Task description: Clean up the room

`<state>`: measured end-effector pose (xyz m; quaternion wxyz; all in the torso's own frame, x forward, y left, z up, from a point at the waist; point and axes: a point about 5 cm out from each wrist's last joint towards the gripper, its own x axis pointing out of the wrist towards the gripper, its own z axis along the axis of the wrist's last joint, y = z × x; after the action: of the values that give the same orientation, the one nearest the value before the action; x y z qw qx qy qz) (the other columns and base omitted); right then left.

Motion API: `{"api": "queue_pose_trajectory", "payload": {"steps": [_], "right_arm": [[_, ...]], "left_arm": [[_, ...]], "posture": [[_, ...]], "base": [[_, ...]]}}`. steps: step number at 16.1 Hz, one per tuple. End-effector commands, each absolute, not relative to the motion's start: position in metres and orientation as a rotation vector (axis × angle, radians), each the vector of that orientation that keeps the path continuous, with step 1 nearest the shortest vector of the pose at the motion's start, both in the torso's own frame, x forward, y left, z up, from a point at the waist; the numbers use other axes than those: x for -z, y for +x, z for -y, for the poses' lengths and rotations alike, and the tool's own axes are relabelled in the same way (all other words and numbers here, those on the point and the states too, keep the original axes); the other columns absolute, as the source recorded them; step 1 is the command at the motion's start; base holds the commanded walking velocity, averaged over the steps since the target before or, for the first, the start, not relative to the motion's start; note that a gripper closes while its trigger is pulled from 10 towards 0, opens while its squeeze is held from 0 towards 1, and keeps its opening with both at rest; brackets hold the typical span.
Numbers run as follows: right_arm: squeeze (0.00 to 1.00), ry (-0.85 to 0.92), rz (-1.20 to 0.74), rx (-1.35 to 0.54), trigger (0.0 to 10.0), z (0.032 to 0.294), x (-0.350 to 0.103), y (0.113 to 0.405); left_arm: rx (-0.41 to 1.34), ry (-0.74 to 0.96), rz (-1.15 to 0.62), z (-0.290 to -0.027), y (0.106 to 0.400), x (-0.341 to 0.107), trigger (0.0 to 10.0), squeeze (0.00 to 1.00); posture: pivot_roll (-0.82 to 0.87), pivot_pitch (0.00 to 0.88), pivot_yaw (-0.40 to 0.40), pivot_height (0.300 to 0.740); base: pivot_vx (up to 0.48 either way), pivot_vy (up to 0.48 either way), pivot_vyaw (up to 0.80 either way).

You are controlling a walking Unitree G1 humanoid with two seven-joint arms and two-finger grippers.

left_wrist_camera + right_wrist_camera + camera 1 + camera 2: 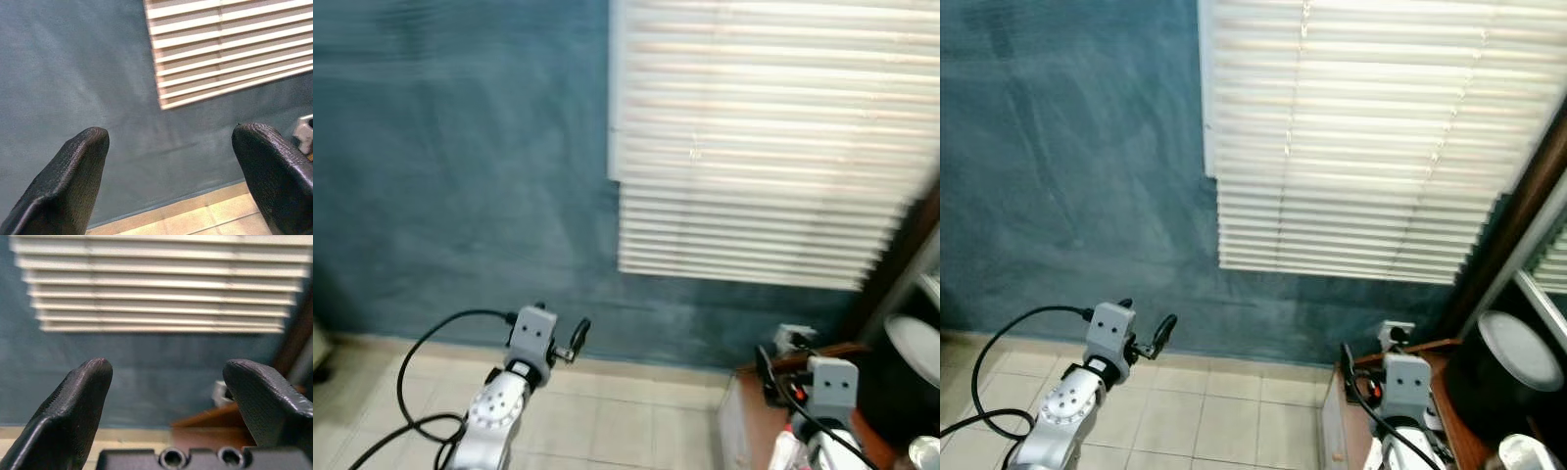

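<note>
Here the robot is facing a blue wall (450,176), and a window blind (1361,147) of pale slats is hanging on that wall, reaching down towards the tiled floor (1224,416) without touching it. Down to the left of the blind, the left arm (1072,401) is rising over the floor with a black cable (989,392) looping beside it. The left gripper (171,181) is pointing at the wall under the blind's lower corner, and its fingers (63,181) are standing spread wide apart with nothing between them. Below the blind's right part, the right gripper (166,406) is pointing at the wall too, its fingers (73,406) likewise splayed and gripping nothing. A wooden table (1449,411) is standing under the blind's right end, close against the wall, and the right arm (1405,392) is hovering over it. A small white socket (1394,334) is fixed on the wall behind the table's back edge. To the right of the blind, a dark vertical frame (1518,215) is leaning across the picture, and a round white dish-like thing (1518,351) is lying beside the table, below the frame.
</note>
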<state>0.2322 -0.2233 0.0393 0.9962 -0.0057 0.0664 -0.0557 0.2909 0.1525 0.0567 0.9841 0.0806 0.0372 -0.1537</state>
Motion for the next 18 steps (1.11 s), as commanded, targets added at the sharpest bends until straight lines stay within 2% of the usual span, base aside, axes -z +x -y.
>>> {"api": "queue_pose_trajectory", "payload": {"steps": [1, 3, 14, 18], "right_arm": [[0.00, -0.019, -0.123, 0.118, 10.0, 0.2250, -0.0411, 0.2347], [0.00, -0.016, -0.124, 0.124, 10.0, 0.2249, -0.0406, 0.2339], [0.00, -0.007, -0.136, 0.106, 10.0, 0.2280, -0.0381, 0.2296], [0.00, 0.001, -0.119, 0.087, 10.0, 0.2242, -0.0416, 0.2336]], "left_arm": [[0.287, 0.161, -0.093, -0.1561, 0.2912, -0.0539, 10.0, 0.00], [0.281, 0.164, -0.101, -0.1588, 0.2927, -0.0523, 10.0, 0.00], [0.247, 0.098, -0.065, -0.1606, 0.2941, -0.0608, 10.0, 0.00], [0.254, 0.112, -0.056, -0.1571, 0.2939, -0.0611, 10.0, 0.00]], "posture": [[-0.07, 0.000, -0.028, 0.740], [-0.07, 0.000, -0.026, 0.740], [-0.06, 0.000, -0.055, 0.740], [-0.06, 0.000, -0.058, 0.740]], "base": [[0.000, 0.000, 0.00], [0.000, 0.000, 0.00], [0.000, 0.000, -0.79], [0.000, 0.000, 0.00]]}}
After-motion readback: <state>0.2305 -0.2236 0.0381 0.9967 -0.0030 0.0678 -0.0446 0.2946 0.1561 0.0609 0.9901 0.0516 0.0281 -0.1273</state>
